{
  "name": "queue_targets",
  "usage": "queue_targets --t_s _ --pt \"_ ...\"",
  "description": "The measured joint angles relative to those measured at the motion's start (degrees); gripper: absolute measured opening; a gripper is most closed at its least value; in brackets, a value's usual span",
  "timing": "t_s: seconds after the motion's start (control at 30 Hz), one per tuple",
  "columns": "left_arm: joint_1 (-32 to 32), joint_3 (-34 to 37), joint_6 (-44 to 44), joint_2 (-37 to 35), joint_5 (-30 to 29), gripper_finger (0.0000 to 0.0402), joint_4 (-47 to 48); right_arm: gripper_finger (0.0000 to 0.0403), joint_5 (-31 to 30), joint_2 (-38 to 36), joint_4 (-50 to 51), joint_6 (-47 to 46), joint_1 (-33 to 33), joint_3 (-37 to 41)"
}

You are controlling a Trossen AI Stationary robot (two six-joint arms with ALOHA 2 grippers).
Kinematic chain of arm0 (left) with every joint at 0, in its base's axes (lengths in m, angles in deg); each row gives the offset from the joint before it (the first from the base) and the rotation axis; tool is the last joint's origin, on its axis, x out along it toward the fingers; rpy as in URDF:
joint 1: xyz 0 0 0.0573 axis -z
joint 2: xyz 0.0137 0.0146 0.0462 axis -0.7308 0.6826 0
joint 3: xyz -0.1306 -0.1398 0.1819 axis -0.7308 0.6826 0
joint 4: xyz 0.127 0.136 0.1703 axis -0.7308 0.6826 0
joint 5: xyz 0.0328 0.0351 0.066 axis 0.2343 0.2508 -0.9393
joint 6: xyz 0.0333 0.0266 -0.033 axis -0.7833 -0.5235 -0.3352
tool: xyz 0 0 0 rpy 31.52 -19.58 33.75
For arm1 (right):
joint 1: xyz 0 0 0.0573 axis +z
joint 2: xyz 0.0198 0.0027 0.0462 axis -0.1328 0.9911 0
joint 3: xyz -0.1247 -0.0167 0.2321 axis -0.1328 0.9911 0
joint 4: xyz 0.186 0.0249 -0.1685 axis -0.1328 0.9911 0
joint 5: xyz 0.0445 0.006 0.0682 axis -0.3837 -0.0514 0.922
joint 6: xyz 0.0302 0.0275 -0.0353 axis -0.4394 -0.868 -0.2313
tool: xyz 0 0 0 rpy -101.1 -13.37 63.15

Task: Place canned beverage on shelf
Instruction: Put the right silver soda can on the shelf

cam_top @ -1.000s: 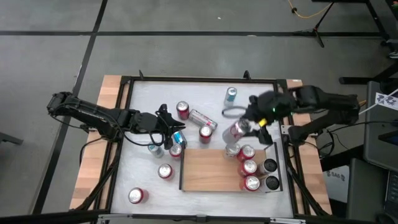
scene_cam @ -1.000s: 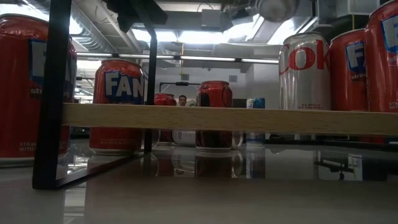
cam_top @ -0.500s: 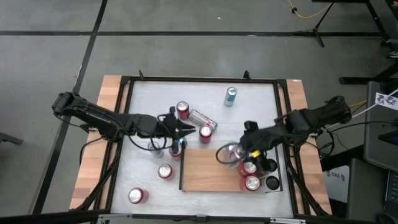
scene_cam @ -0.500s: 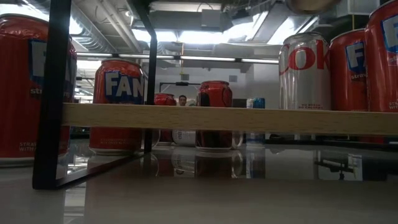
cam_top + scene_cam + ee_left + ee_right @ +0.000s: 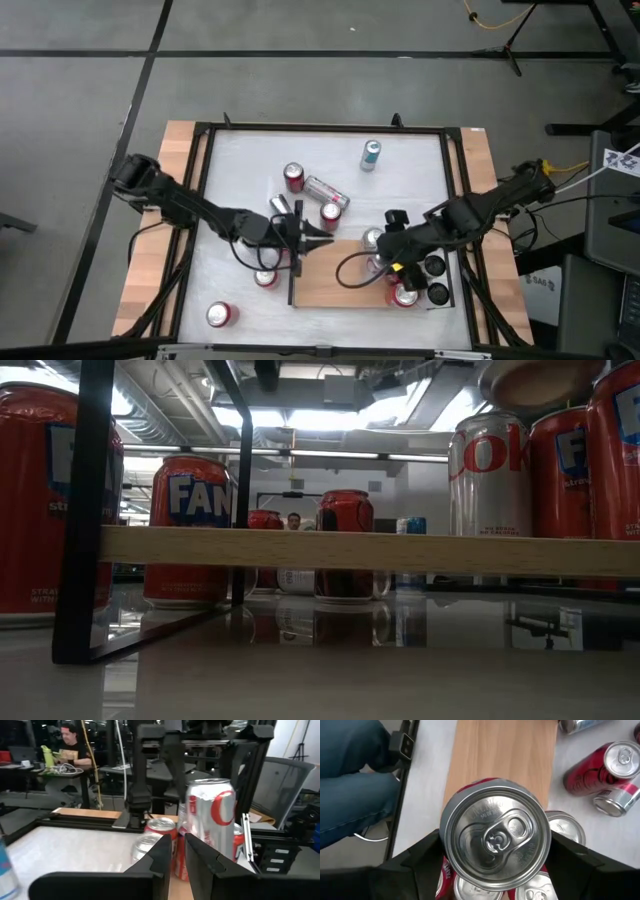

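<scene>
White table (image 5: 230, 170) fills the middle of the high view, with the wooden shelf (image 5: 330, 275) at its lower centre and red cans standing in a cluster at the shelf's right end. The right end effector (image 5: 385, 255) hangs over that cluster, its fingers (image 5: 415, 862) closed on a silver can (image 5: 495, 837); the right wrist view looks straight down on the can's top and pull tab, above the cans already on the shelf. The left end effector (image 5: 320, 240) sits at the shelf's upper left corner, fingers (image 5: 160, 855) pressed nearly together with nothing between them. Only the low view gives readable lettering: "FAN" on a red can (image 5: 190, 530) behind the shelf board, and "OK" in red on a silver can (image 5: 488, 475) standing on the board at right. The left wrist view alone shows the held can from the side, silver with a red curved mark, and a person seated at a desk at upper left of that frame.
</scene>
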Motion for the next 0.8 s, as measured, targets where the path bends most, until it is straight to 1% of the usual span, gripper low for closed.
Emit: queue_targets --t_s 0.13,0.23,0.4,0.6,0.8 --pt "0.9 0.0 0.0 3.3 0.0 0.0045 -3.7 0.0277 -0.4 1.8 0.2 0.0 0.0 0.0" --pt "1.2 0.0 0.1 4.5 0.0 0.0045 -4.5 0.0277 -1.1 3.1 0.2 0.0 0.0 0.0" --pt "1.2 0.0 0.1 4.7 0.0 0.0045 -4.6 0.0277 -1.2 5.2 0.2 0.0 0.0 0.0" --pt "1.1 0.0 0.1 4.7 0.0 0.0045 -4.5 0.0277 -2.6 7.8 0.4 0.0 0.0 0.0" --pt "1.1 0.0 0.0 4.7 1.1 0.0045 -4.4 0.0277 -3.2 10.4 0.3 0.0 0.0 0.0"
